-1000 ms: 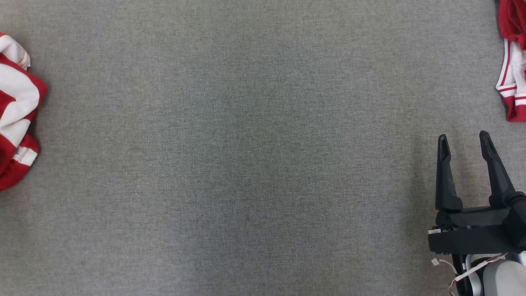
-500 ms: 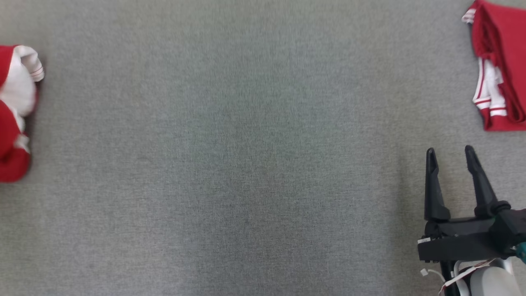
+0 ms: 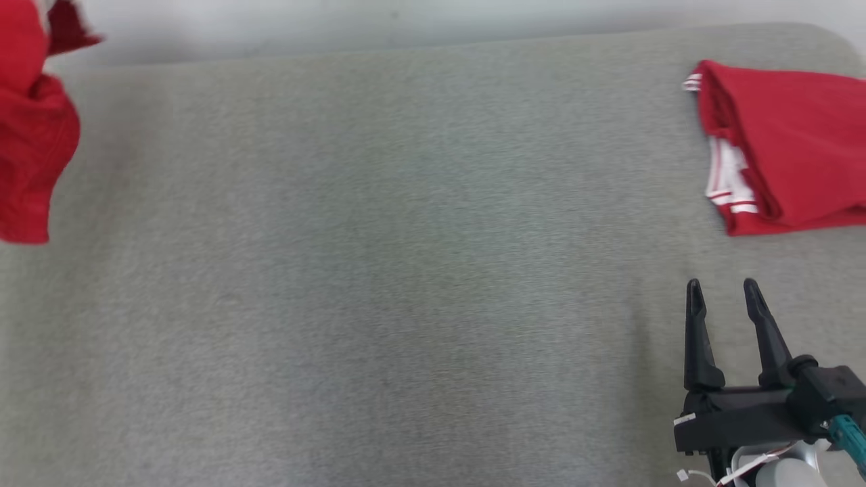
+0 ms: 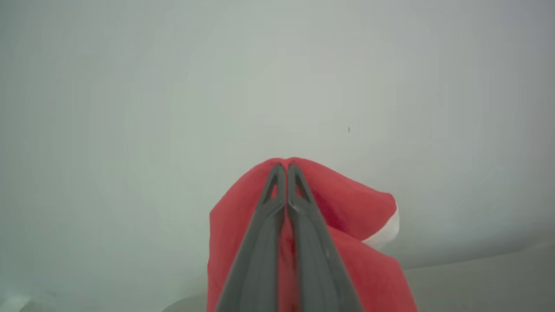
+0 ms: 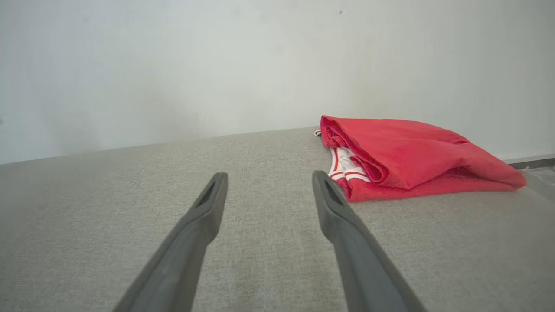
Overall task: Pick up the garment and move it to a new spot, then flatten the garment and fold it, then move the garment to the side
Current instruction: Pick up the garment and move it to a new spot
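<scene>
Plainly, the left tool (image 4: 286, 167) was pressed together on a fold of the held garment (image 4: 347, 203). Its two dark fingers met at the tips, with red cloth bunched on either side of them and a strip of white trim showing at one edge. In the left wrist view the cloth hung against a pale wall (image 4: 173, 86).

The right tool (image 3: 721, 285) was spread, with nothing between its fingers. It sat near the folded garment (image 3: 791, 142), on that garment's side closer to the robot and apart from it. In the right wrist view its fingers pointed just left of the folded garment (image 5: 403, 151), which lay flat, red on top with white, red-striped trim at its open left edge.

The folded garment rested at the far right end of the grey fabric-covered counter (image 3: 406, 270), close to the wall. The held garment (image 3: 30, 135) was well apart from the folded garment, across the counter at its left end, a crumpled red mass reaching past the counter's far edge.
</scene>
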Robot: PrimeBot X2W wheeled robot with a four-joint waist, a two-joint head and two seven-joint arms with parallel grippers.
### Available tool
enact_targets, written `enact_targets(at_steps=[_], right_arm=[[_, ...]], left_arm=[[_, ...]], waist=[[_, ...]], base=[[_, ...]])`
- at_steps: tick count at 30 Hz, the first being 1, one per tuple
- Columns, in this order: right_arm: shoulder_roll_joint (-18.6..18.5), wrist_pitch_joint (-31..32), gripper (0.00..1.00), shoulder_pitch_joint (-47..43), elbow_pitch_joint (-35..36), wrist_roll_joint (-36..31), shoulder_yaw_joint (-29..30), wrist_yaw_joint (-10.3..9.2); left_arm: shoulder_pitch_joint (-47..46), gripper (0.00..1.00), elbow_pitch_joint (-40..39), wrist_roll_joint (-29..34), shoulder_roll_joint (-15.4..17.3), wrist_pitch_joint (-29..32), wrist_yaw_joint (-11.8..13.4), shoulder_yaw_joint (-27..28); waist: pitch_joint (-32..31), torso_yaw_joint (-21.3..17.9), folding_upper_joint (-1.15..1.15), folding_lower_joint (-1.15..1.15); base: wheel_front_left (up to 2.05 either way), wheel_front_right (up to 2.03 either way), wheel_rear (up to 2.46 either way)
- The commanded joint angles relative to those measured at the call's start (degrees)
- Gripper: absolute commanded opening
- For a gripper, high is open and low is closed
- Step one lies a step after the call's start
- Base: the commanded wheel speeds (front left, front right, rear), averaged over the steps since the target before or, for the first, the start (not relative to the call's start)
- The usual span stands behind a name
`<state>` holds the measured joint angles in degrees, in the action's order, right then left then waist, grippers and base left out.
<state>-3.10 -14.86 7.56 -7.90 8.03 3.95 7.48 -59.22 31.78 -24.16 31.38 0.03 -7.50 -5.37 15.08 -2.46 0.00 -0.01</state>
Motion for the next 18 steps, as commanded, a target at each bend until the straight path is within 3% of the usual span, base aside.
enact_targets(at_steps=[1,10,18], right_arm=[[0.15,-0.32,1.00,-0.87,-0.18,0.53,0.09,-0.01],[0.25,-0.38,1.00,-1.16,0.38,4.08,-0.74,-0.01],[0.26,-0.38,1.00,-1.49,0.69,5.50,-1.67,-0.01]], left_arm=[[-0.78,0.00,-1.92,-0.11,-0.49,0.77,0.14,-0.53],[-1.42,0.00,-18.66,-0.65,-4.42,7.22,0.74,-5.25],[5.02,0.00,-27.02,-1.31,-10.18,8.73,2.80,-9.96]], waist=[[-1.58,-2.61,0.00,0.01],[-1.41,-8.57,0.00,0.01],[-0.69,-11.54,0.00,0.01]], base=[[0.00,0.00,0.00],[0.00,0.00,0.00],[0.00,0.00,0.00]])
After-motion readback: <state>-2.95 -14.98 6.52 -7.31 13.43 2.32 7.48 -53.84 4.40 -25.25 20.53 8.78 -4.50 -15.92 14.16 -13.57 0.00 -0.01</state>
